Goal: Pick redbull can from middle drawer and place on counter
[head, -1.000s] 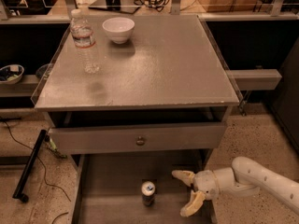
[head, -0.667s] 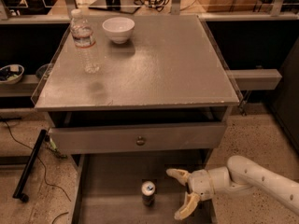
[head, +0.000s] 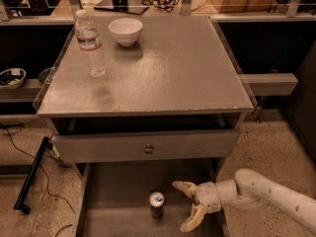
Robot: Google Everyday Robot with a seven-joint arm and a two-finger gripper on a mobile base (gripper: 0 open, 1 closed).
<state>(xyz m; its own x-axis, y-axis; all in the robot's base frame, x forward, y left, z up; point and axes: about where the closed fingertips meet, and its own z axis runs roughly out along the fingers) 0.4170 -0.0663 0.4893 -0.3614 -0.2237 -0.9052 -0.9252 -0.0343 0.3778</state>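
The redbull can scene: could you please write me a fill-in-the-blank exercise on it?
The redbull can stands ____ in the middle drawer.
The gripper, beside the can, has its fingers ____.
On the counter, the water bottle stands near a white ____.
Missing: upright; open; bowl.

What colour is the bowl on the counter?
Plain white bowl, clearest in the camera view. The end effector is down over the middle drawer, beside the redbull can.
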